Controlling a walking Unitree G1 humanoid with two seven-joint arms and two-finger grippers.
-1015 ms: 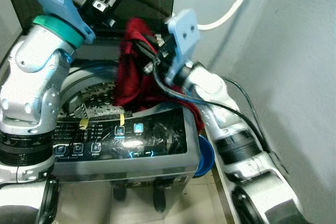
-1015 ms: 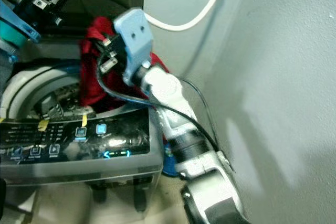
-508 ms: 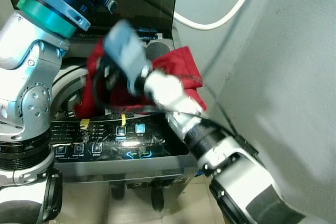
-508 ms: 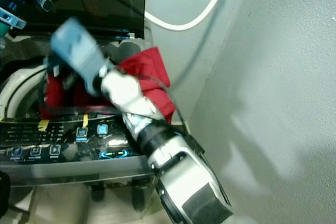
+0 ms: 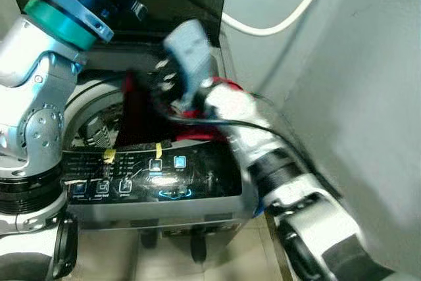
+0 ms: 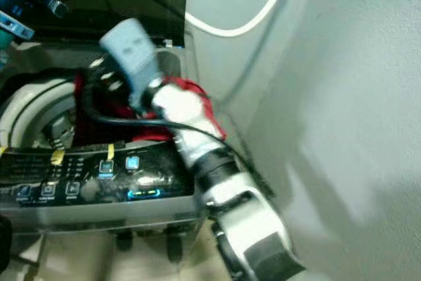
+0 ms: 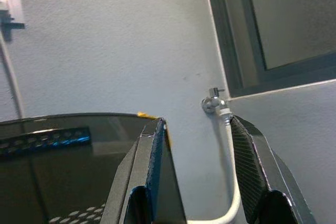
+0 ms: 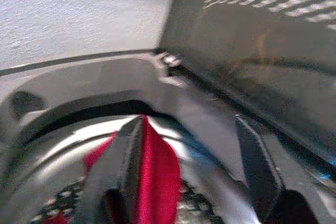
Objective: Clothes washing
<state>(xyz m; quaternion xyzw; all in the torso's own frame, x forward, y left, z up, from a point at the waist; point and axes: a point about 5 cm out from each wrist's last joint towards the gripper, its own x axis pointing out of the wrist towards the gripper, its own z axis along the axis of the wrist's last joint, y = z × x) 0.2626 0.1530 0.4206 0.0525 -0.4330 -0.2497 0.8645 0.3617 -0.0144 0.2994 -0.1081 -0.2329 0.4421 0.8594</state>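
The step in hand looks like loading: the right hand (image 8: 184, 182) is over the open top of the washing machine (image 5: 197, 182), feeding a red garment (image 8: 155, 182) down into its drum (image 5: 99, 133). In the right wrist view the two black fingers stand well apart, with the red cloth hanging against one finger (image 8: 126, 166) and trailing down toward the perforated drum wall below; whether the cloth is still pinched or only draped on that finger I cannot tell. From the head views, part of the garment lies inside the machine's opening while a bunch of it sits on the rim at the machine's right side, near the control panel, under the right forearm, so it is not fully in. The next move probably calls for pushing or dropping that loose bunch off the rim and down into the drum, then lifting the arm clear of the raised lid (image 5: 184, 4). The left hand (image 7: 199, 171) is held up high beside the lid, its fingers spread and empty, pointing at the wall with a tap (image 7: 214, 102) and white hose (image 5: 289, 11). The garment is soft, dark red, crumpled and blurred here.
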